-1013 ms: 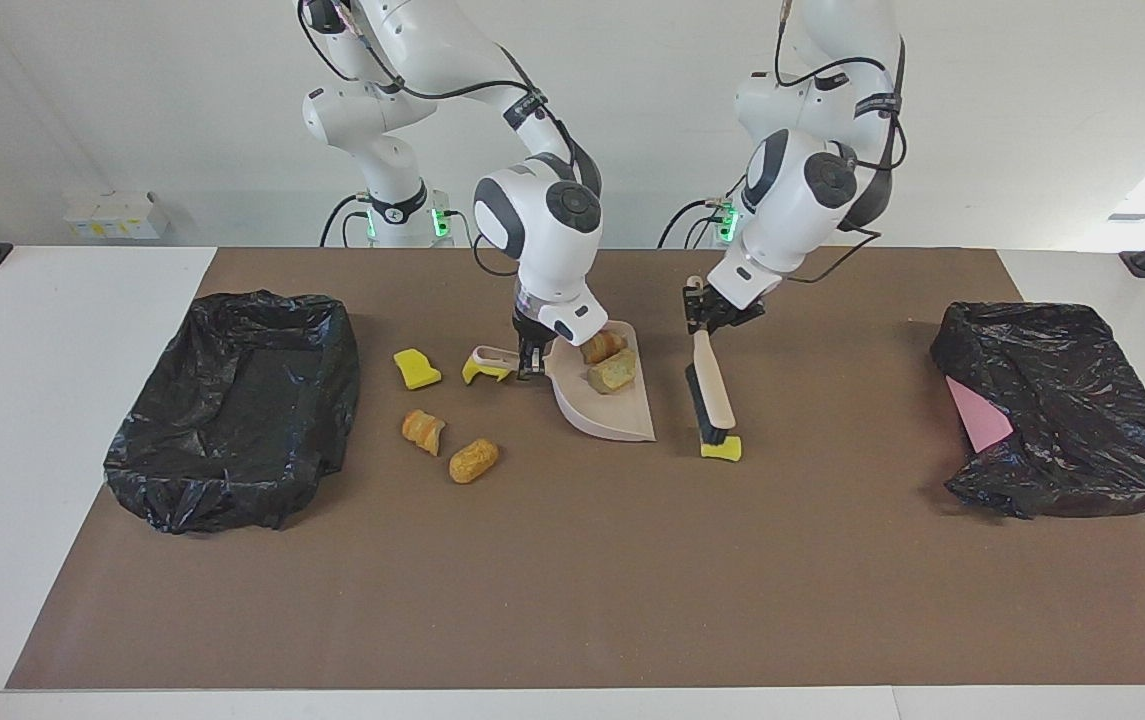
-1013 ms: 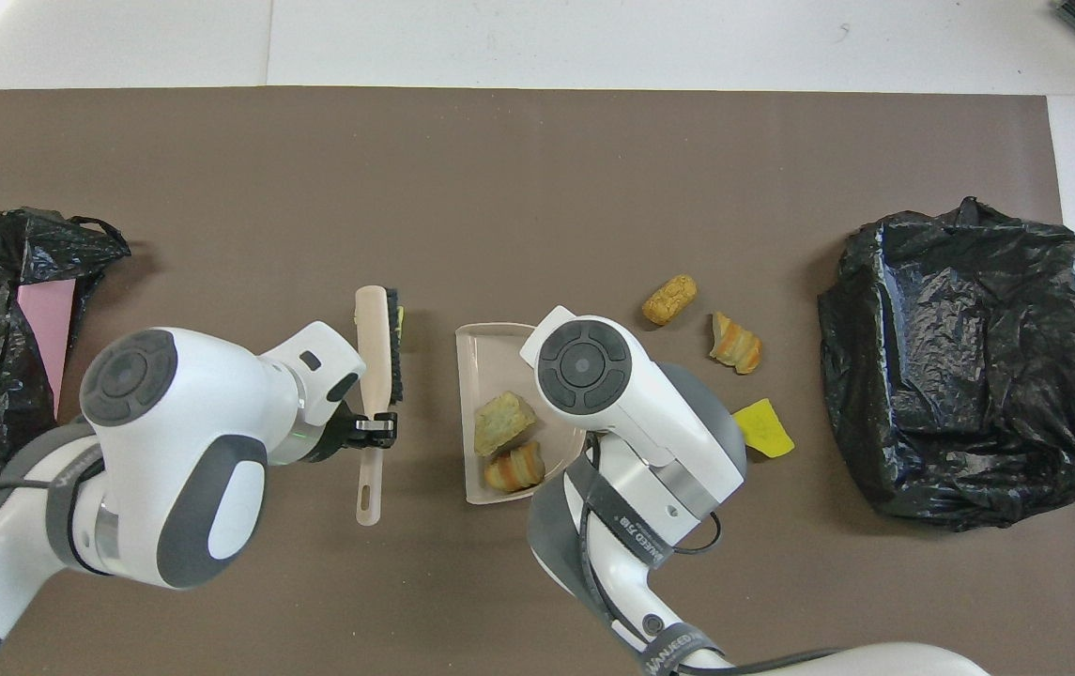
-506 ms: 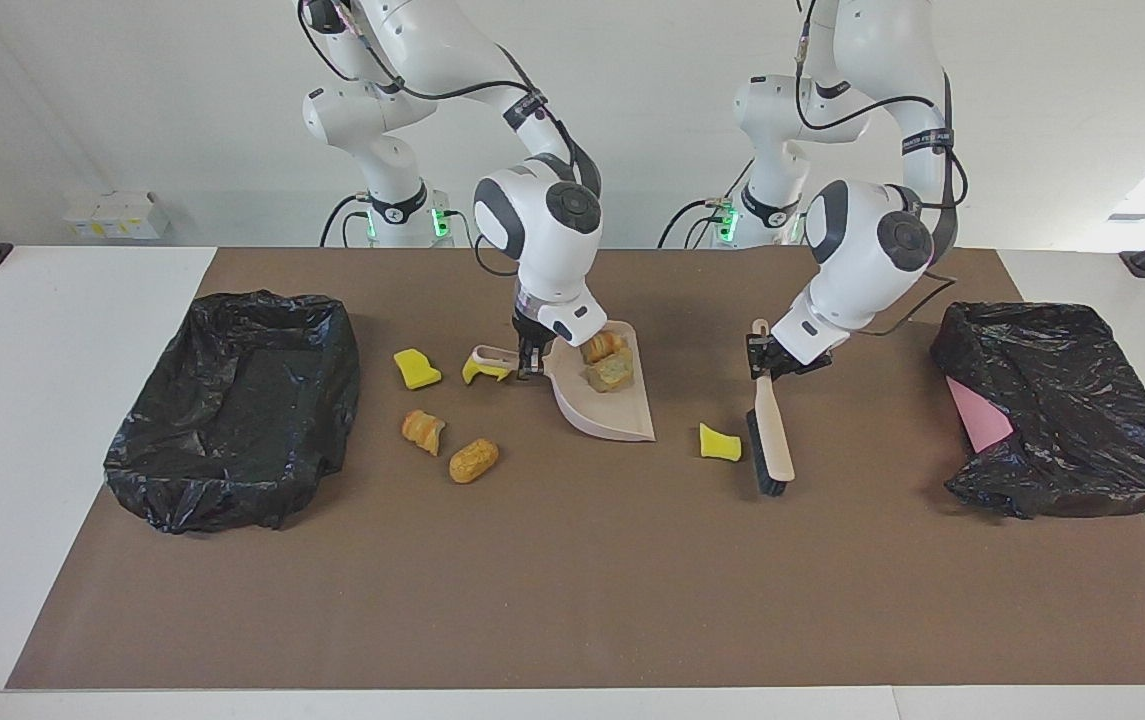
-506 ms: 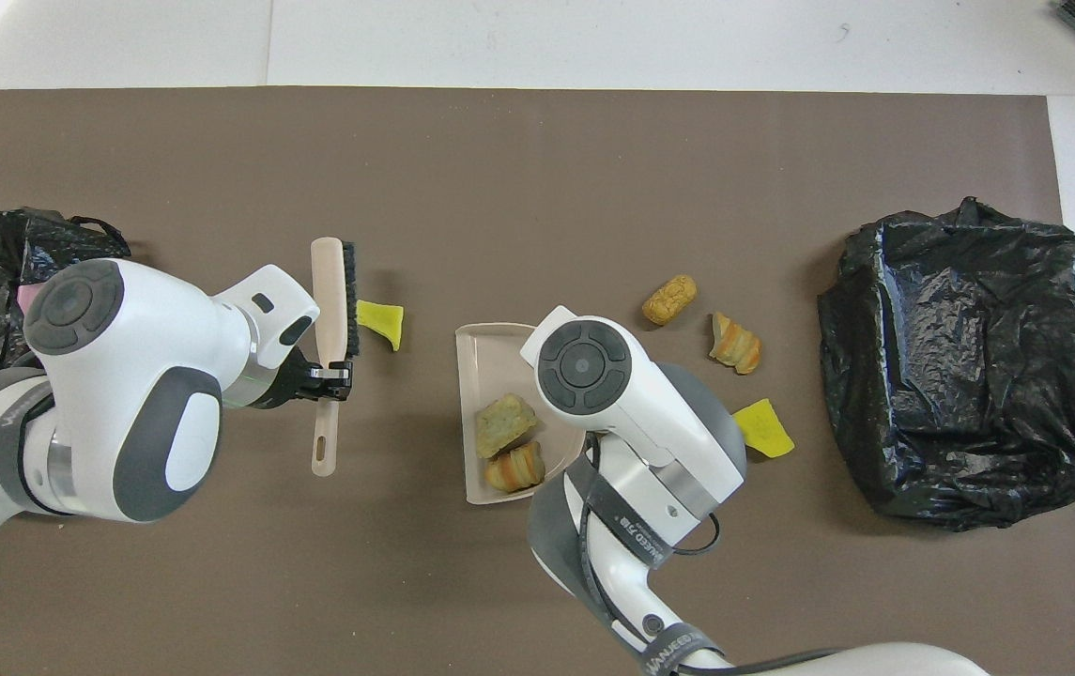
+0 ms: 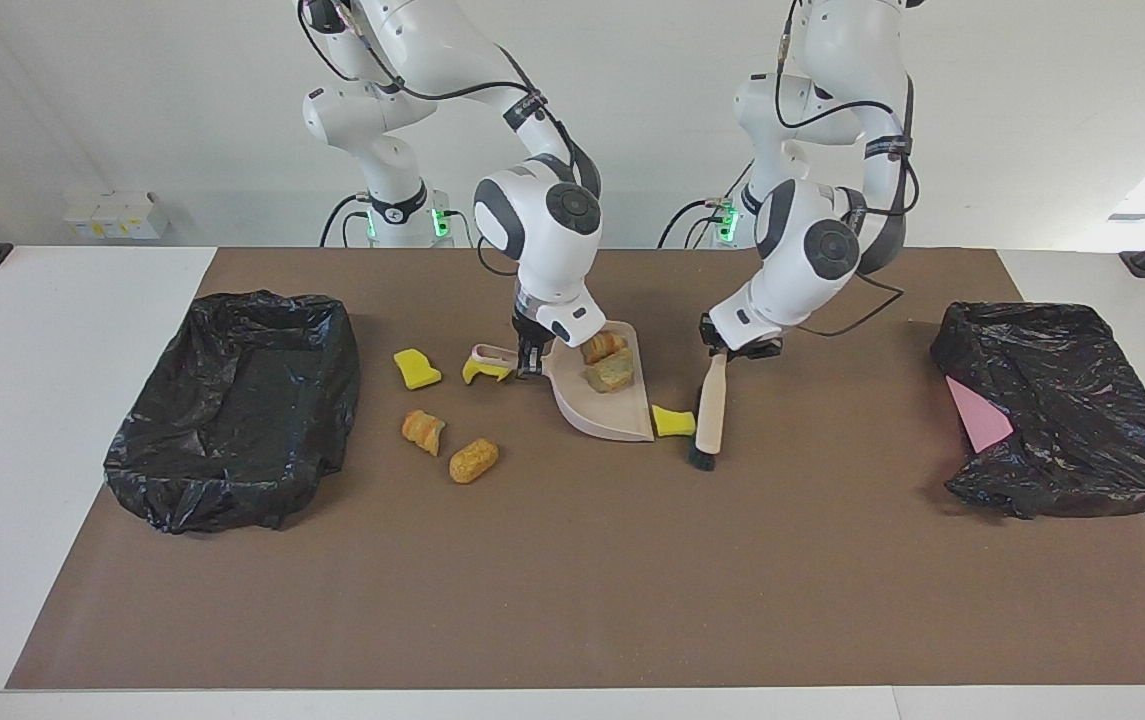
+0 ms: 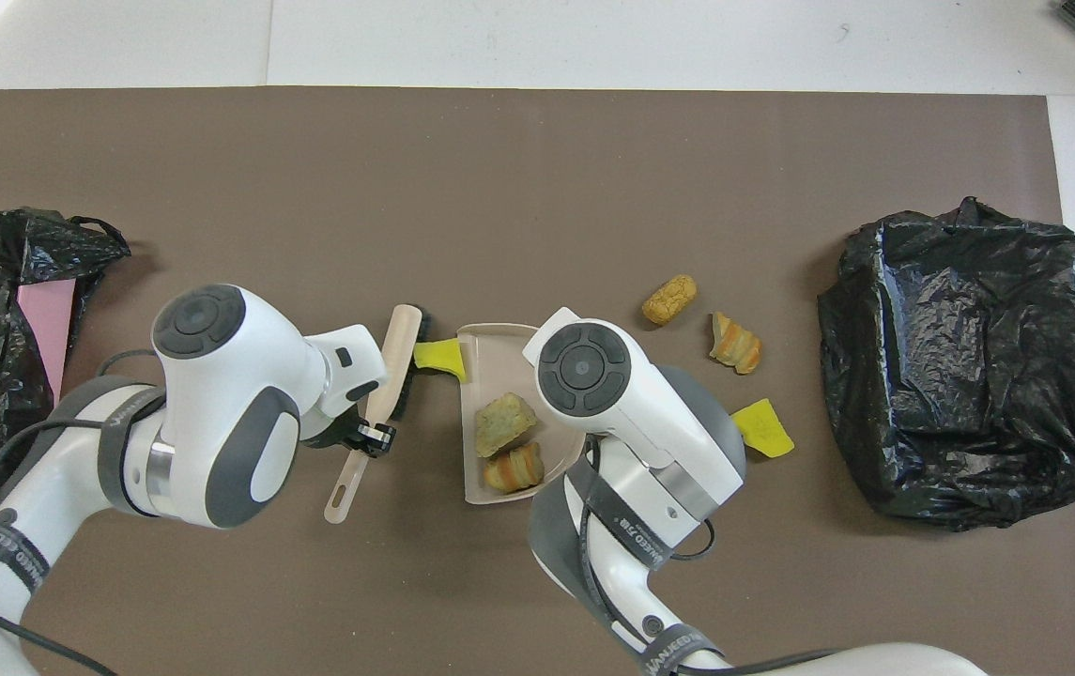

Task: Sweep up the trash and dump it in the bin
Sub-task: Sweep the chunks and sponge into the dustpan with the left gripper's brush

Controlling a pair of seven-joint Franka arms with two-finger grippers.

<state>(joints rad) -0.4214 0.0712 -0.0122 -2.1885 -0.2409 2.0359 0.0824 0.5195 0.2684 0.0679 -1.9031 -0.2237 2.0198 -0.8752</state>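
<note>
Gripping the brush (image 5: 710,410) handle, my left gripper (image 5: 729,349) presses the bristles against a yellow sponge chunk (image 5: 673,421) at the dustpan (image 5: 600,400) lip, at the pan's 3 o'clock in the facing view. My right gripper (image 5: 530,362) clamps the dustpan handle; two lumps (image 5: 608,360) sit inside.

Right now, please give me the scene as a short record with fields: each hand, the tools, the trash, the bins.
left hand: shut on the brush handle
brush: bristles pressed to a yellow sponge piece at the dustpan lip
right hand: shut on the dustpan handle
dustpan: on the mat, two lumps inside
loose trash: four pieces on the mat toward the right arm's end
open bin: right arm's end
second bin: left arm's end, with a pink sheet
</note>
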